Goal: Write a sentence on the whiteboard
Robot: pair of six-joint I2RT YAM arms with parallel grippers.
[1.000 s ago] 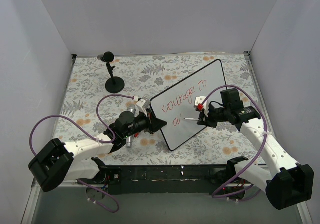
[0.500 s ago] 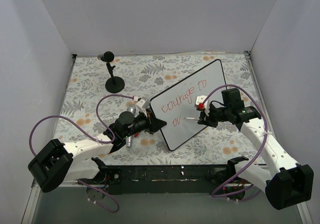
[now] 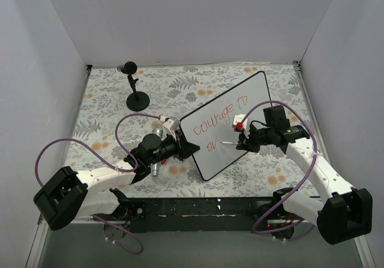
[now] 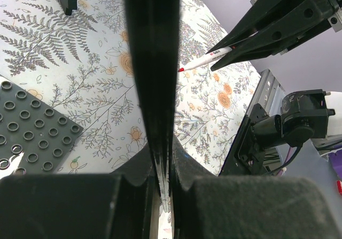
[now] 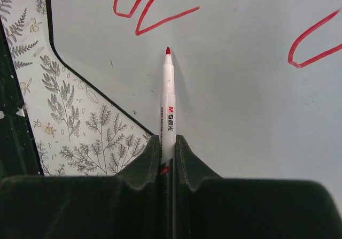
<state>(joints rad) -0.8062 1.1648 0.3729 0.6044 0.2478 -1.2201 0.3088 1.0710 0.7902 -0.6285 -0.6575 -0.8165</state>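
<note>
Your right end effector (image 5: pixel 166 145) stays clamped on the pen (image 5: pixel 168 94), its tip seemingly touching the whiteboard (image 3: pixel 252 97) (propped on the tabletop (image 3: pixel 108 118)) past "ov", barely shifted. The left end effector (image 4: pixel 163 167) grips the board's edge, and the sentence (image 3: pixel 223 117) remains unfinished.

Top ext cam: fixed, high above & behind the arm bases, tilted down & fwd. Far off, so the whole floral-print table (image 3: pixel 108 118), both arms & the large glossy white rectangular whiteboard (image 3: pixel 216 160) w/ thin black edge fit in frame.

Left wrist cam: just behind the left gripper (image 4: pixel 164 159), looking along its fingers. V. close; whiteboard (image 4: pixel 152 62) seen edge-on up mid-frame, dark grey studded square plate (image 4: pixel 32 126) at left.

Right wrist cam: behind the right gripper (image 5: pixel 167 143), facing the whiteboard (image 5: pixel 256 116) front at close range, along the slim white red-tipped marker pen (image 5: pixel 168 100).

Shared: top & right wrist both show marker pen (image 3: pixel 228 142) & thin red handwritten letters (image 5: pixel 140 9) "ov". Left wrist also catches right gripper (image 4: pixel 222 54) w/ marker pen (image 4: pixel 200 61).
</note>
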